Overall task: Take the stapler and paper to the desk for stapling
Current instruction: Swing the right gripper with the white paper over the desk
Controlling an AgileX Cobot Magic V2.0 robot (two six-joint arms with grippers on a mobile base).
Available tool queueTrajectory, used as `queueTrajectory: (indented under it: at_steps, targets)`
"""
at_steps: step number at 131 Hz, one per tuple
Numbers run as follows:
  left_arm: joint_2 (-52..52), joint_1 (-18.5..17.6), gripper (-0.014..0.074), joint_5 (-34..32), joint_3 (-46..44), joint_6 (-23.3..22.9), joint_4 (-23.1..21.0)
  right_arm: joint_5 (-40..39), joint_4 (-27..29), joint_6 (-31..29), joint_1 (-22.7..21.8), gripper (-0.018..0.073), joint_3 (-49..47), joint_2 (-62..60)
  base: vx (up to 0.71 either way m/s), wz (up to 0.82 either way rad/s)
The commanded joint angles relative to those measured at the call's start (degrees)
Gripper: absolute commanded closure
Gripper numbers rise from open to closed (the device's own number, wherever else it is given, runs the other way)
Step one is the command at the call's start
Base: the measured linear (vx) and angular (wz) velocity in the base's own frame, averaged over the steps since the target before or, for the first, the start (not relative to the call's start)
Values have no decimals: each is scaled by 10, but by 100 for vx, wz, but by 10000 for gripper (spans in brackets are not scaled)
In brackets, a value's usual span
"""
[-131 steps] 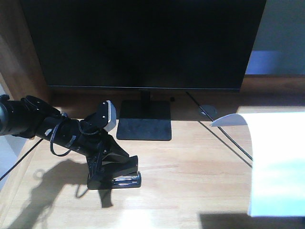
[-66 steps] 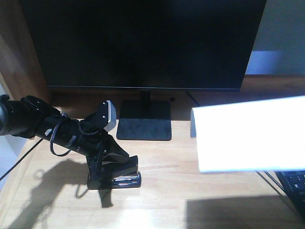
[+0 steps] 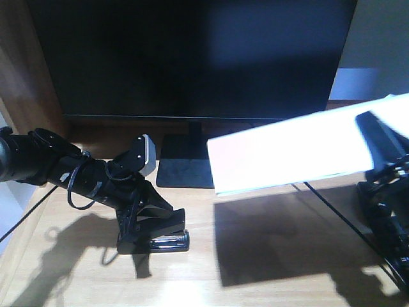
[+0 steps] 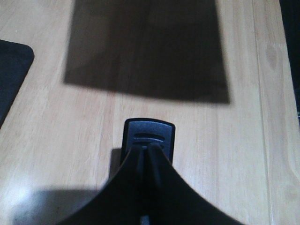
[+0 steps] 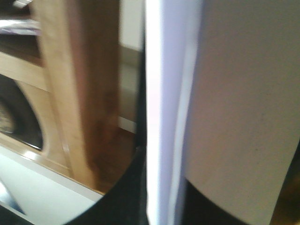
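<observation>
Wood-grain desk (image 3: 255,281) carries a black monitor (image 3: 192,57) on a square base (image 3: 182,163), set at the rear.

Left gripper (image 3: 152,224): reaches in from the left edge and is angled down to the desk front-left of the base. Its jaws are closed on the stapler (image 3: 163,240). The left wrist view shows both fingers (image 4: 140,187) meeting over the stapler's rounded end (image 4: 149,133). The stapler lies low at the desk surface; whether it rests on the wood or sits just clear of it cannot be told.

Right gripper (image 3: 381,139): at the right edge, raised above the desk. It is clamped on the right end of the paper (image 3: 287,157), with one dark finger (image 3: 377,131) lying across the sheet's upper face. The right wrist view shows the sheet's edge (image 5: 157,117) running between the fingers. The paper hangs in the air, tilted down to the left, its left end in front of the base. It casts a broad shadow (image 3: 281,236) on the desk.
</observation>
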Motion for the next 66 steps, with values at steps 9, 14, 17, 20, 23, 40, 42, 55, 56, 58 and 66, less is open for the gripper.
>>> queueTrajectory:
  at_steps: [9, 14, 17, 20, 23, 40, 42, 55, 56, 58, 66]
  targets:
    - [-26, -2, 603, 21, -14, 0, -29, -112, -61, 9, -18, 562, -17, 51, 0, 0]
    - [-26, -2, 603, 21, -14, 0, -29, -112, -93, 20, -38, 562, -17, 65, 0, 0]
    - [-26, -2, 603, 21, -14, 0, -29, -112, -103, 25, -46, 562, -17, 69, 0, 0]
    - [-26, -2, 603, 21, -14, 0, -29, -112, -123, 38, -69, 562, -17, 75, 0, 0]
    - [-26, -2, 603, 21, -14, 0, -29, -112, -135, 44, -79, 562, -17, 78, 0, 0]
    - [-26, -2, 603, 21, -14, 0, -29, -112, -309, 110, -178, 562, -39, 102, 0, 0]
    - [-26, -2, 603, 21, -14, 0, -29, -112, -334, 122, -188, 562, -47, 105, 0, 0]
    - [-26, -2, 603, 21, -14, 0, -29, -112, -498, 175, -236, 562, -87, 126, 0, 0]
    - [-26, -2, 603, 21, -14, 0, -29, -112, -522, 188, -240, 562, -99, 130, 0, 0]
    - [-26, -2, 603, 21, -14, 0, -29, -112, -545, 196, -243, 562, -107, 133, 0, 0]
    - [-26, -2, 603, 21, -14, 0, -29, -112, -623, 221, -241, 562, -140, 148, 0, 0]
